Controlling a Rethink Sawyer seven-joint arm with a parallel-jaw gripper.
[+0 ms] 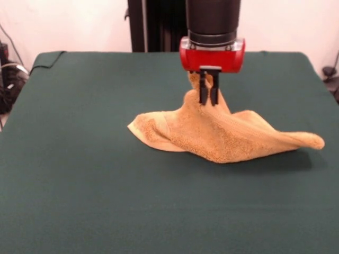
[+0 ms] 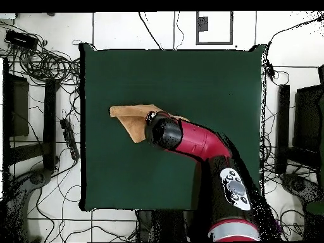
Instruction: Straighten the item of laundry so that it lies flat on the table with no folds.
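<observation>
From the front I see my black two-fingered gripper (image 1: 209, 98) pinched shut on a raised peak of the small orange-tan terry towel (image 1: 222, 135), whose corners trail below it on the dark green cloth table (image 1: 79, 174); a thin pinch could slip, dropping it crumpled. Overhead, the red and black arm (image 2: 196, 142) reaches diagonally, covering much of the towel beneath
</observation>
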